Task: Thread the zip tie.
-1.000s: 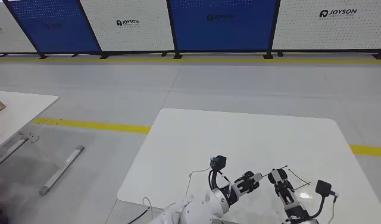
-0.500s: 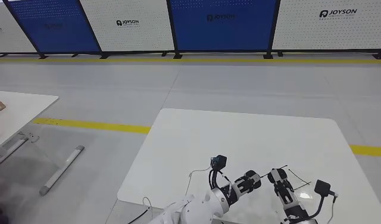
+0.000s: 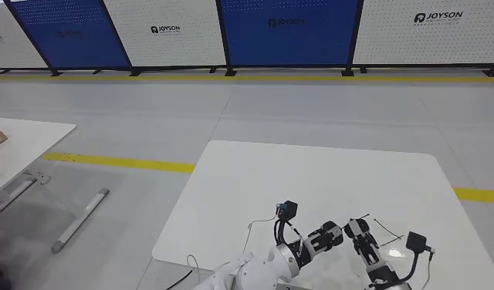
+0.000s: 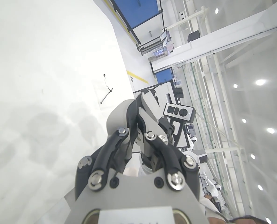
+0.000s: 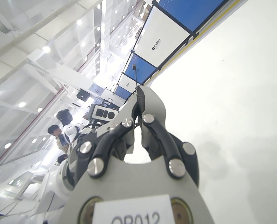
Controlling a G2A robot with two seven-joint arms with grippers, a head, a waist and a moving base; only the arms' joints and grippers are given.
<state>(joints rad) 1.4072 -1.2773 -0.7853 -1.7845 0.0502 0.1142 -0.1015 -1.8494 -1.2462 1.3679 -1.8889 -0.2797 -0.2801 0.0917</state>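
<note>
A thin black zip tie (image 5: 135,74) sticks out past my right gripper (image 5: 138,90), which is shut on it, its small square head at the far end. In the top view the right gripper (image 3: 355,225) is near the table's front edge, and the tie's (image 3: 364,217) head points away from it. My left gripper (image 3: 337,229) is close beside it, tip to tip. In the left wrist view the left gripper (image 4: 138,95) is shut, and the tie's (image 4: 152,87) strip crosses its tip.
A second black zip tie (image 3: 388,230) lies loose on the white table (image 3: 309,174) just beyond the right gripper, also seen as the loose tie (image 4: 106,87) near the table's edge. The table's front edge runs right below both arms.
The two grippers have drifted slightly closer together; the left one has shifted a little to the right. The right one stays shut; the left one has closed.
</note>
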